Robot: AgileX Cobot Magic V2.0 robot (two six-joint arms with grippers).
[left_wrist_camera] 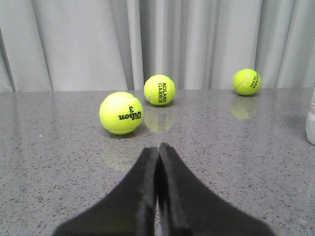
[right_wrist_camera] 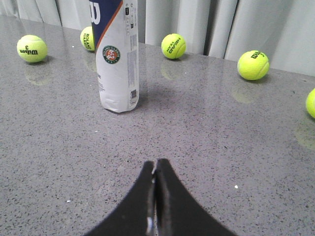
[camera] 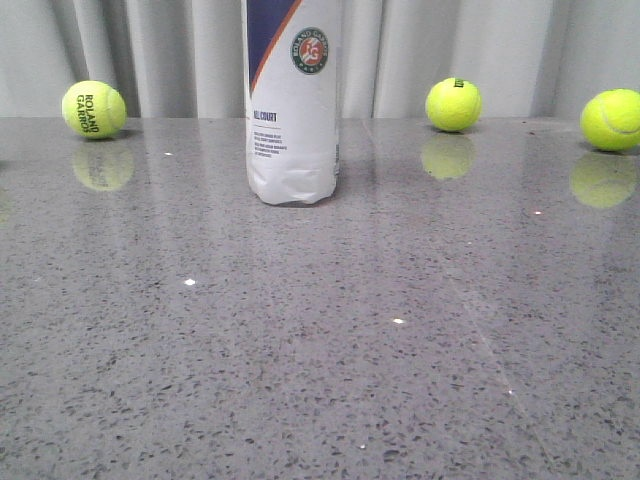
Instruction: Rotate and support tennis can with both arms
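In the front view, the tennis can [camera: 293, 100] stands upright at the upper middle of the frame on a grey speckled worktop [camera: 320, 350]. The surface is glossy and mirrors three tennis balls: one at the upper left [camera: 94, 109], one right of the can [camera: 453, 104], one at the right edge [camera: 611, 120]. Pale curtains [camera: 180, 50] close the room behind.

In the left wrist view, the left claw [left_wrist_camera: 158, 152] is at the bottom middle, its fingers pressed together and holding nothing. Three balls lie ahead, the nearest marked Wilson [left_wrist_camera: 121, 112]. A slice of the can [left_wrist_camera: 310, 125] shows at the right edge.

In the right wrist view, the right claw [right_wrist_camera: 155, 167] is also fully closed and empty. The can [right_wrist_camera: 117, 54] stands in the upper left, well apart from it.
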